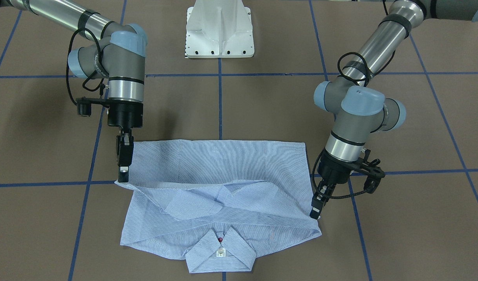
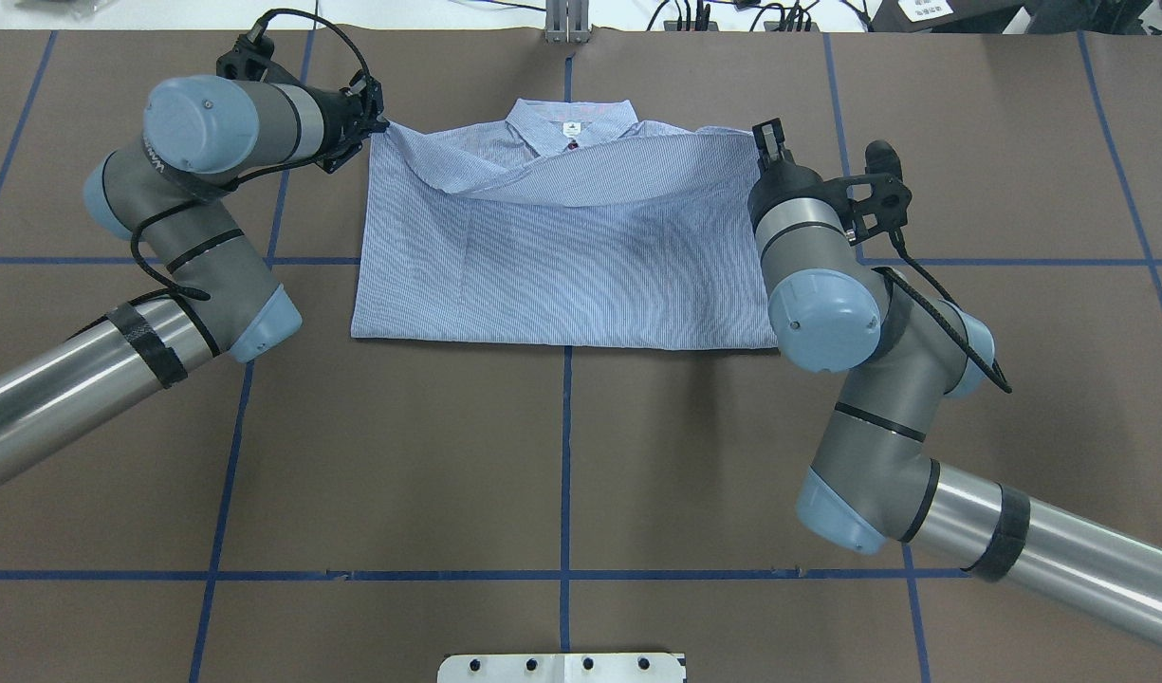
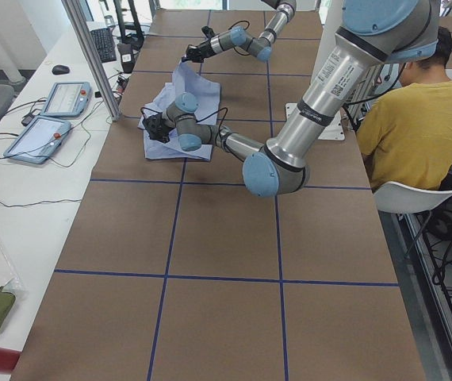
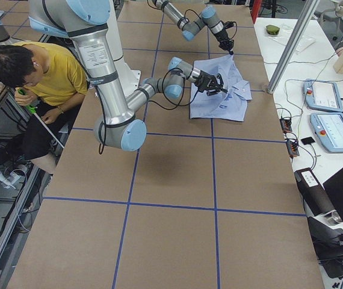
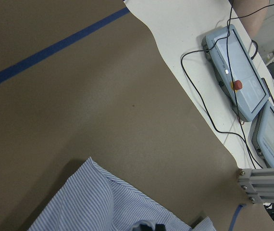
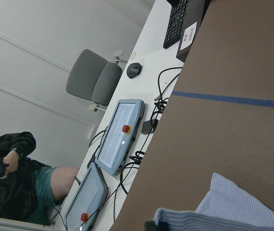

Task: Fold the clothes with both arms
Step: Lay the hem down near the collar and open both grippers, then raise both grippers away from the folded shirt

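Fingers of the black, white-tipped left gripper (image 1: 314, 212) are clamped on a corner of the one light blue-and-white, finely striped long-sleeved shirt (image 1: 223, 168), at the right of the front-facing frame. Those of the right gripper (image 1: 123, 175), at the left of that frame, are likewise pinched on the opposite corner of the same folded edge.

Two silver-grey tubular arms with light blue joint caps are counted, the left arm (image 1: 359, 113) and the right arm (image 1: 123, 58), each trailed by black cable.

The shirt is spread in the lower centre of the front-facing frame on the matte brown table (image 1: 270, 109), which is marked into squares by blue tape lines. One layer of cloth is drawn across the body as a soft, slanted fold between the two grippers. One pointed collar (image 1: 240, 251) is seen at the bottom edge, with one small white label (image 1: 220, 253), its print too small to be read, and one dark red button (image 1: 221, 239) just above it.

One white pedestal base (image 1: 220, 33) is seen at top centre. Two grey-blue handheld pendants (image 6: 120, 139), each with a red button, are shown at the lower left of the right wrist frame.
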You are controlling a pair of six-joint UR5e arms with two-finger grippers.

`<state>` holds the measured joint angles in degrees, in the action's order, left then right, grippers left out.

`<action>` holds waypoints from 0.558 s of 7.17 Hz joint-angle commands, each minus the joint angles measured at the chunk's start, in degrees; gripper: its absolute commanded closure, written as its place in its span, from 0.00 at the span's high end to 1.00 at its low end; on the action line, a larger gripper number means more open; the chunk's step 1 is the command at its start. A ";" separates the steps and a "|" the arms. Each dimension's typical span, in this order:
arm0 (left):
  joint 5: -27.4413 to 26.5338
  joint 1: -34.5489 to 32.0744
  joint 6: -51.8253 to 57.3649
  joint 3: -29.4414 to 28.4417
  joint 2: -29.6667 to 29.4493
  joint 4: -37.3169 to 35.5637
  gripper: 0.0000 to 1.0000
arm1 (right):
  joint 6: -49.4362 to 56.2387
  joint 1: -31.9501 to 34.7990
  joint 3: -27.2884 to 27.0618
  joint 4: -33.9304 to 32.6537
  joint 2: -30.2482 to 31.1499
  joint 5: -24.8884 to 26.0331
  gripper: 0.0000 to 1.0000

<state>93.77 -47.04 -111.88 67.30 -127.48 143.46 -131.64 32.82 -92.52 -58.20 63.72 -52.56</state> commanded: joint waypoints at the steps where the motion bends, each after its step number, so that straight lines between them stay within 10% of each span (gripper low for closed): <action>1: -0.08 -0.07 0.00 -3.14 -0.92 2.35 0.00 | 0.07 2.25 6.96 3.07 -2.36 -4.48 0.00; 4: -0.16 -0.07 0.69 -5.77 -2.68 2.44 0.03 | 0.07 2.25 13.23 3.53 -5.71 -6.59 0.00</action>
<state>93.67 -47.11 -111.65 62.31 -129.58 145.82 -131.57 35.01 -81.16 -54.89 58.90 -58.32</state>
